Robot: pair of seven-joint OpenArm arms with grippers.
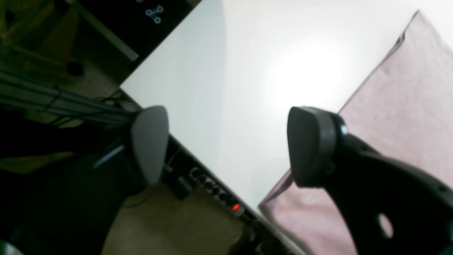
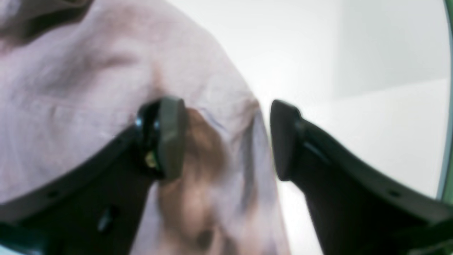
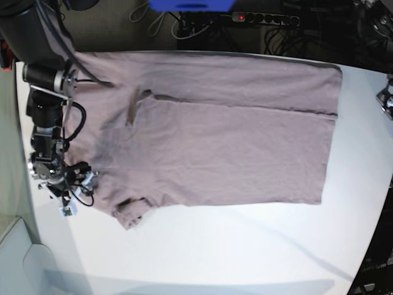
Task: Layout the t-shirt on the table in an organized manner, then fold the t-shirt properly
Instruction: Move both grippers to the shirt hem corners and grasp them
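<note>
Shirt [image 3: 233, 141], soft and limp, is spread across the table's [image 3: 202, 252] far half; right gripper [image 2: 226, 138] is spread around a sleeve edge, best pinched there; left gripper [image 1: 226, 145] is held wide, empty.

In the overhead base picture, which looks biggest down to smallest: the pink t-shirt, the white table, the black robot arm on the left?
1. table: widest, spanning nearly the whole picture.
2. t-shirt: covers much of the tabletop.
3. robot arm: smallest as seen, though it stands nearer the camera, so its true size is unsure.
</note>
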